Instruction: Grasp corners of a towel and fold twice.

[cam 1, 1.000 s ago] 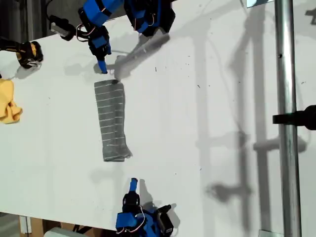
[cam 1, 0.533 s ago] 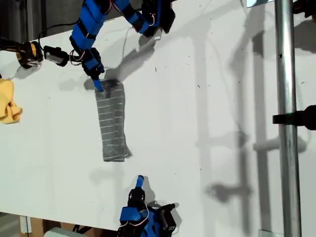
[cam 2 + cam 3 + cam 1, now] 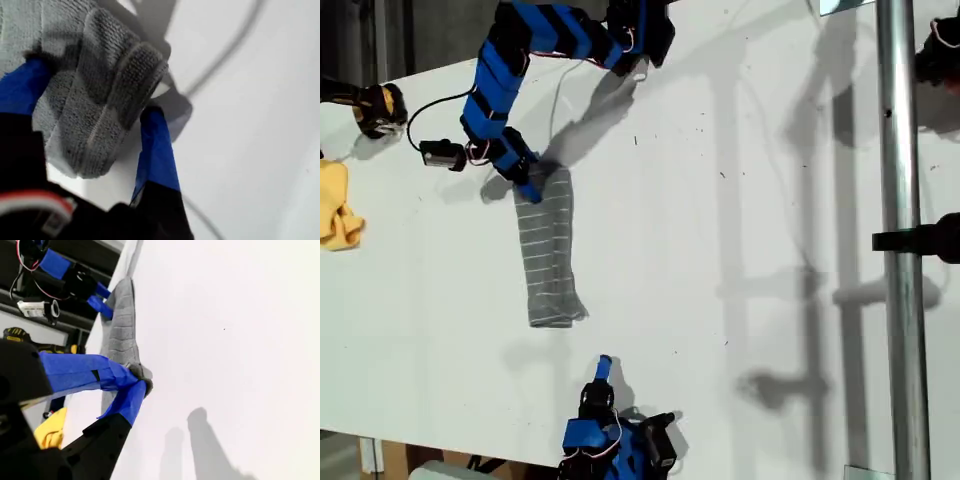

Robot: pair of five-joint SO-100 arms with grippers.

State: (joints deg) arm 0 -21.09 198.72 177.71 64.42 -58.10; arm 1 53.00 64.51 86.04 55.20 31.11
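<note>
Towel: the grey striped towel (image 3: 548, 250) lies as a long narrow folded strip on the white tabletop (image 3: 740, 200), left of centre in the exterior view, running from upper to lower frame.
First pincer: my first pincer (image 3: 527, 186) is at the strip's upper end in the exterior view; in the first wrist view its blue fingers (image 3: 157, 150) stand either side of a bunched fold of towel (image 3: 100, 90), open around it, and I cannot tell if they press it yet.
Second pincer: my second pincer (image 3: 604, 366) sits low in the exterior view, apart from the strip's lower end; its tips (image 3: 131, 395) look nearly shut and hold nothing.
Bystander: a yellow cloth (image 3: 338, 205) lies at the exterior view's left edge, well apart.
Risk: I may pinch only the top layers, so the fold would peel open on lifting. With my second pincer off the cloth, the far end could drag and skew.
</note>
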